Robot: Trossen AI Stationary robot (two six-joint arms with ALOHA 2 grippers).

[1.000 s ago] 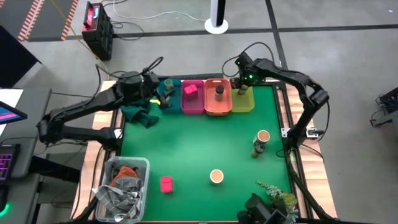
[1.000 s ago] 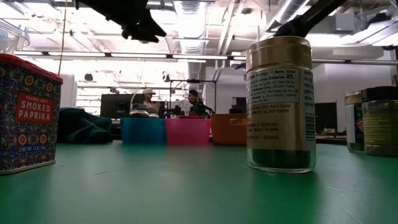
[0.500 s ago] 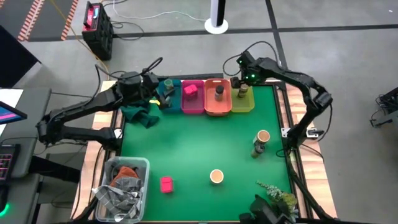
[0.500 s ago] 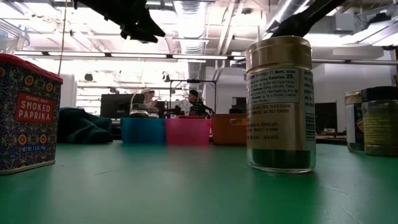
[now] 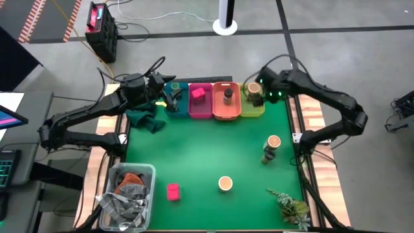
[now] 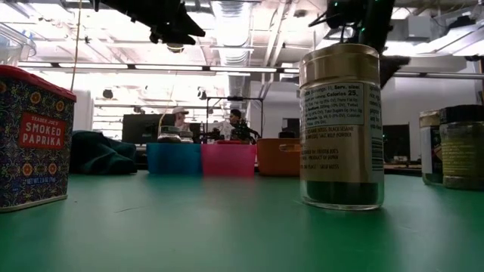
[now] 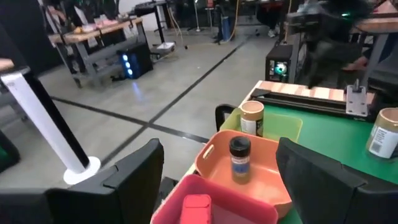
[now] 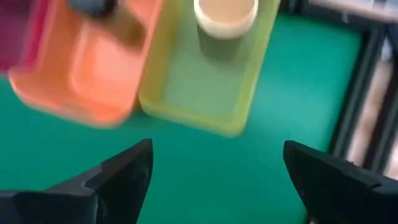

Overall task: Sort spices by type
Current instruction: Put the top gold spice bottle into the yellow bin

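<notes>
three spices (image 5: 228, 96) binned, four (image 5: 224, 184) loose.

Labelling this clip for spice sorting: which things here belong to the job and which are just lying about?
Job:
- tan-lid jar in yellow bin
- dark-lid jar in orange bin
- pink box in pink bin
- pink box on table
- loose jars

Lying about:
- plant sprig
- teal cloth
- clear tub

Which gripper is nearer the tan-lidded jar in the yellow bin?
Right. The right gripper hovers just beside the tan-lidded jar in the yellow bin; the left gripper is over the blue bin.
</notes>
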